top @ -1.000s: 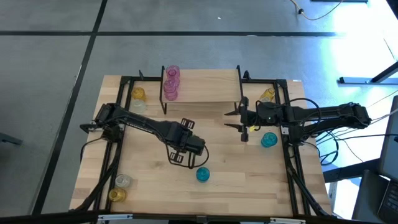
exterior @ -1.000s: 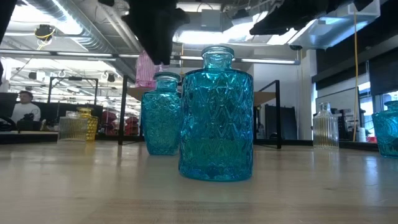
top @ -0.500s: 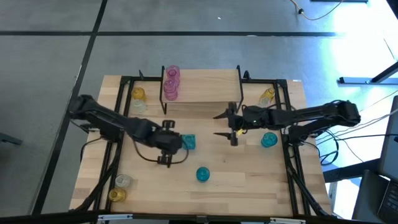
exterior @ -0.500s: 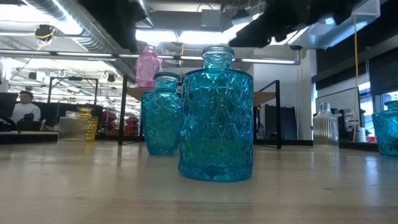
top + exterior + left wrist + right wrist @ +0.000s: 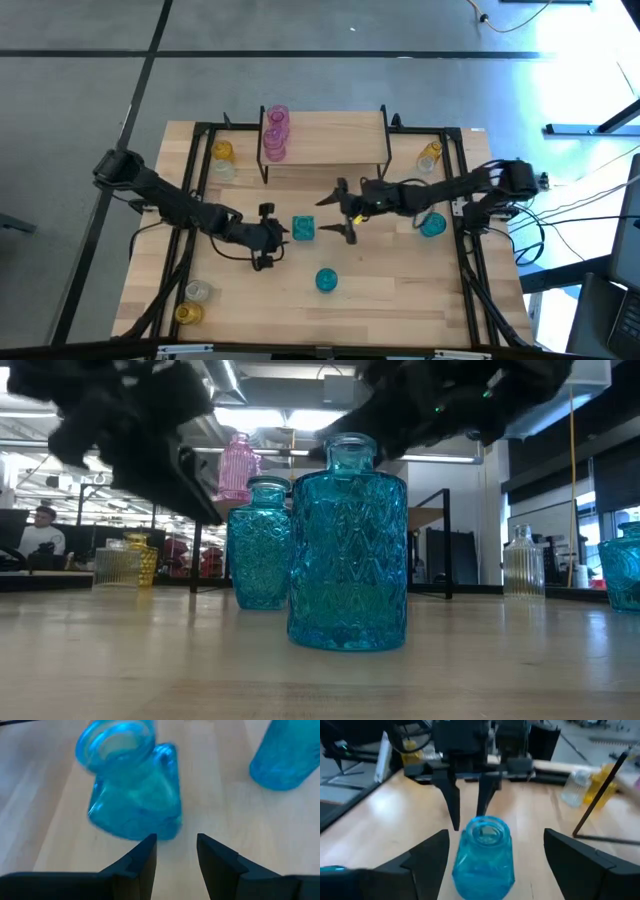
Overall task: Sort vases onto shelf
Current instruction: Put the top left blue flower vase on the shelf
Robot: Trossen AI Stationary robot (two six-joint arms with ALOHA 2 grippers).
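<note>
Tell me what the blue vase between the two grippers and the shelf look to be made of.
Blue vase: likely glass, glossy and see-through; in the low view a like one shows cut diamond facets, and light passes through.
Shelf: pale wood top with visible grain, matte; thin black legs, probably painted metal.

From table height the front teal vase (image 5: pixel 347 545) covers part of the teal vase (image 5: pixel 258 543) behind it, and both arms are dark blurs cut off at twelve o'clock. The right-edge vase (image 5: pixel 623 565) is cropped at three o'clock. In the left wrist view the square teal vase (image 5: pixel 134 790) is smeared.
</note>
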